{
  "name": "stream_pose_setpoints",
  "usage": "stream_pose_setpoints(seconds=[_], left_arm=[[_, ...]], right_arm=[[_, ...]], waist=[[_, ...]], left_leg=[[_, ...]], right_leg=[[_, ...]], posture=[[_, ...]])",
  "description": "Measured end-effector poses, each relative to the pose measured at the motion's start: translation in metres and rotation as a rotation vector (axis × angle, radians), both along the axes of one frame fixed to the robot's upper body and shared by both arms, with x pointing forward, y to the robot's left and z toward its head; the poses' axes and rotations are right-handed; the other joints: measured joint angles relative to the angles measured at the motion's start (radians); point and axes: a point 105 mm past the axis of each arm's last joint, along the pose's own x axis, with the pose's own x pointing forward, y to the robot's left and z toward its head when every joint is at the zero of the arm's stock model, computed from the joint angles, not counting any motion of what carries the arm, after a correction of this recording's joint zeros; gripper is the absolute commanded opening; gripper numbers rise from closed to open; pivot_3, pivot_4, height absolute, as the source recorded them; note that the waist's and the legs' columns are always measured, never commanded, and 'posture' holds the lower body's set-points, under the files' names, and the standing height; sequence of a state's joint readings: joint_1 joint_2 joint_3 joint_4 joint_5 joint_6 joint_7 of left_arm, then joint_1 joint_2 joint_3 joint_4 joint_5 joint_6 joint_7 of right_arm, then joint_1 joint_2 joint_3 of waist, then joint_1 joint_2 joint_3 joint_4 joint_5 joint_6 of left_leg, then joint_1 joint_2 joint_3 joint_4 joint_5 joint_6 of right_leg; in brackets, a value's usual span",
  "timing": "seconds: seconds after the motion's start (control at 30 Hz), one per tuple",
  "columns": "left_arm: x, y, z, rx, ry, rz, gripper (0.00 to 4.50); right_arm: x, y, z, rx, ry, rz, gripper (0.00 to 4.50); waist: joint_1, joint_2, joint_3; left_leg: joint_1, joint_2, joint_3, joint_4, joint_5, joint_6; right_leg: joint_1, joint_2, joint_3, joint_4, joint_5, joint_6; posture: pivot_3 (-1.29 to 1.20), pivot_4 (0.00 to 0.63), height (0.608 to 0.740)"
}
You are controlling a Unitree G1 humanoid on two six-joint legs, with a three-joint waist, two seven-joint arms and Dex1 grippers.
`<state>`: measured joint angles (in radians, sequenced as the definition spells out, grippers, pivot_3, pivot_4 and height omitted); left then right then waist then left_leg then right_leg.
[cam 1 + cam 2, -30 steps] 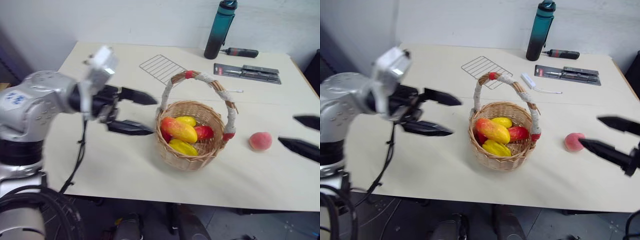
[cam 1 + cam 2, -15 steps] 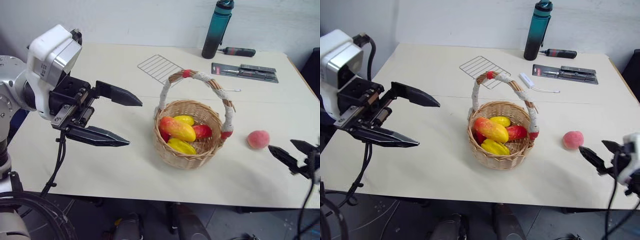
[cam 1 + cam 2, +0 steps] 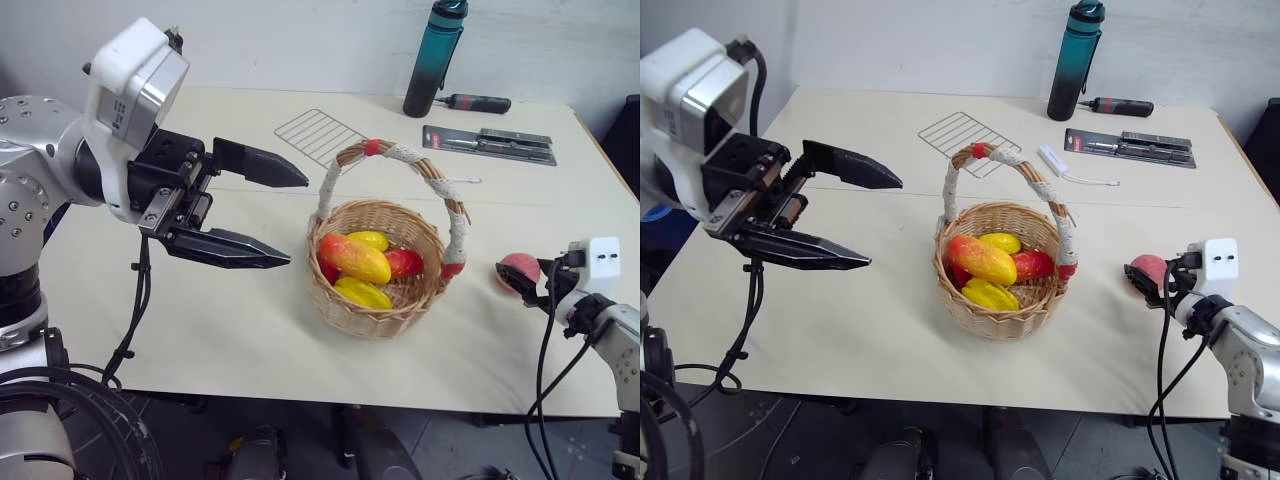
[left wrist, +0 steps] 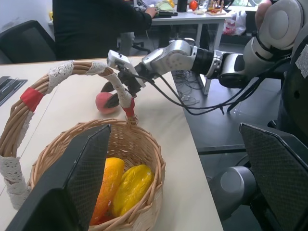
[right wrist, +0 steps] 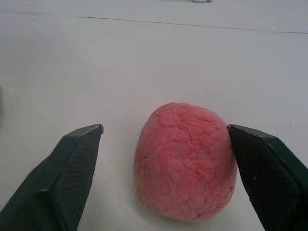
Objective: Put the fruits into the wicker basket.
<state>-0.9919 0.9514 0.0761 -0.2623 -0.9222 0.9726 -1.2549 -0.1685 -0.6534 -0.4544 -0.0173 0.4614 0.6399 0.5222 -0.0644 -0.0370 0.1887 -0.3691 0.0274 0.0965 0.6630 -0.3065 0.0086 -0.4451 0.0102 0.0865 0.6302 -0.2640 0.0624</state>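
Observation:
The wicker basket (image 3: 352, 312) stands mid-table with its lace-wrapped handle (image 3: 400, 152) upright. Inside lie a yellow-orange mango (image 3: 357, 258), two yellow fruits and a red one. A pink peach (image 3: 517, 264) rests on the table to the basket's right. My right gripper (image 3: 520, 282) is low at the peach, open, with one finger on each side of it. In the right wrist view the peach (image 5: 185, 168) sits between the fingers (image 5: 72, 168), close to one of them. My left gripper (image 3: 297, 220) hangs open above the table, left of the basket, holding nothing.
At the table's back stand a teal bottle (image 3: 437, 58), a screwdriver (image 3: 478, 102), a tool pack (image 3: 492, 144) and a flat wire grid (image 3: 322, 135). A white cable piece (image 3: 1055, 160) lies behind the basket. A person in black (image 4: 96, 24) sits beyond the table.
My right gripper came forward and down from the right edge, and its fingers now straddle the peach. The left gripper stayed open beside the basket, a little higher.

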Motion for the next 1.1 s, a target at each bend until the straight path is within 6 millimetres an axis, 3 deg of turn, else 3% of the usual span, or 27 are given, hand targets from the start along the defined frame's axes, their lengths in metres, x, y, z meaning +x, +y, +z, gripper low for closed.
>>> stream_pose_setpoints(seconds=[0.23, 0.43, 0.77, 1.1], left_arm=[[0.0, 0.005, -0.002, 0.025, 0.001, 0.03, 4.5], [0.001, 0.005, -0.002, 0.023, 0.0, 0.037, 4.5], [0.002, 0.005, -0.001, 0.019, -0.004, 0.046, 4.5], [0.003, 0.005, -0.001, 0.011, -0.012, 0.043, 4.5]], right_arm=[[-0.002, 0.014, 0.004, 0.019, -0.019, 0.089, 1.11], [-0.002, 0.015, 0.007, 0.011, -0.038, 0.104, 0.03], [-0.004, 0.015, 0.007, 0.005, -0.032, 0.126, 0.03], [-0.015, 0.018, 0.018, 0.057, -0.018, 0.162, 3.11]], waist=[[-0.011, 0.0, 0.0], [-0.02, -0.001, -0.001], [-0.018, -0.001, -0.001], [-0.018, -0.001, 0.0]], left_leg=[[0.0, 0.0, 0.0, 0.0, 0.0, 0.0], [0.001, 0.0, 0.0, 0.0, 0.0, -0.001], [0.001, 0.0, 0.0, 0.0, 0.0, -0.001], [0.0, 0.0, 0.0, 0.0, 0.0, -0.001]], right_leg=[[0.0, 0.0, 0.0, 0.001, 0.0, 0.0], [0.0, 0.0, 0.0, 0.002, 0.0, 0.0], [0.0, 0.0, 0.0, 0.002, 0.0, 0.0], [0.0, 0.0, 0.0, 0.002, 0.0, 0.0]], posture=[[0.0, 0.15, 0.74], [0.0, 0.15, 0.74], [0.0, 0.15, 0.74], [0.0, 0.15, 0.74]])
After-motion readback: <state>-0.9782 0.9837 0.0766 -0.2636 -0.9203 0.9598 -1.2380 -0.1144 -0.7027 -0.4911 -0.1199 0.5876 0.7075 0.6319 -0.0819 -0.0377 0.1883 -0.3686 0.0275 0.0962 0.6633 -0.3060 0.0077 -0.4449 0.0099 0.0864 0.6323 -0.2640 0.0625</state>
